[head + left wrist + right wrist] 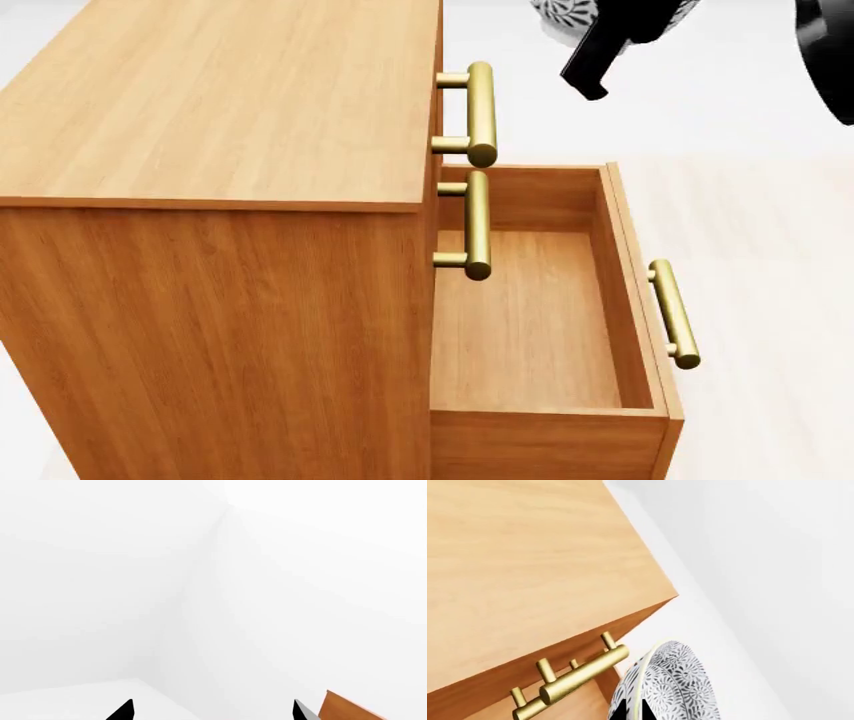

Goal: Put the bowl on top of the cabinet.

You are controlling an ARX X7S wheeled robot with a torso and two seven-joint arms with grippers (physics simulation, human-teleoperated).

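Note:
The orange-brown cabinet (214,100) fills the left of the head view, its flat top bare. The patterned bowl (567,15) hangs in the air beyond the cabinet's front top corner, mostly cut off by the frame edge. In the right wrist view the bowl (684,685) is tilted on edge beside the cabinet (514,555). My right gripper (630,712) is shut on its pale rim, one black finger on each side. My left gripper (212,711) is open and holds nothing, with a corner of the cabinet (347,707) beside it.
The lowest drawer (534,320) is pulled out and holds nothing; its brass handle (674,312) sticks out to the right. Two more brass handles (478,112) project from the shut drawers above. A black part of my right arm (594,60) hangs over the pale floor.

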